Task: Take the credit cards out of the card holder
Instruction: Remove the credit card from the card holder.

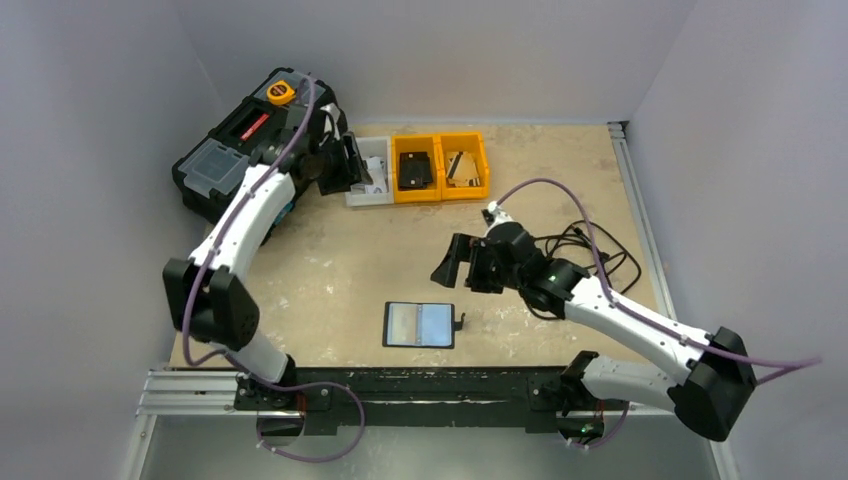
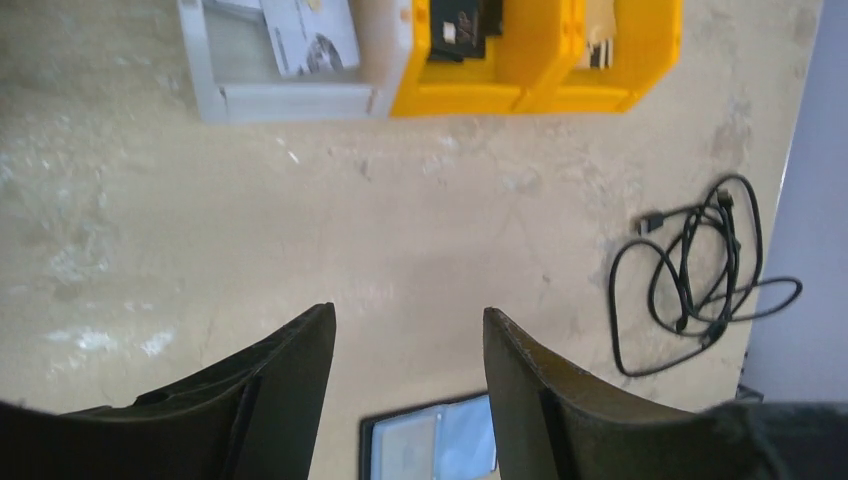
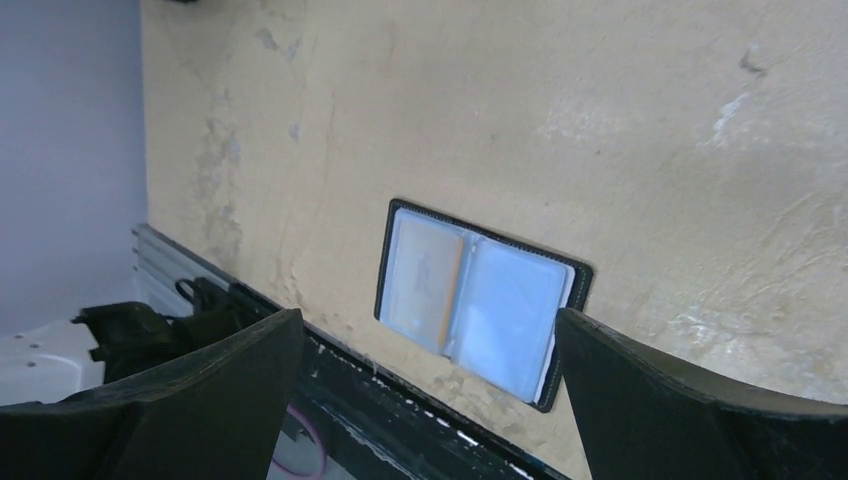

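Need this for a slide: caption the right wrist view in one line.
Open right tool hovers above the card holder, lying unfolded on the table.

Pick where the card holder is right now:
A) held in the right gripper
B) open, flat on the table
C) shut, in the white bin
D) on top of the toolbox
B: the card holder lies spread open on the table, pale inner pockets facing up, with nothing gripping it.
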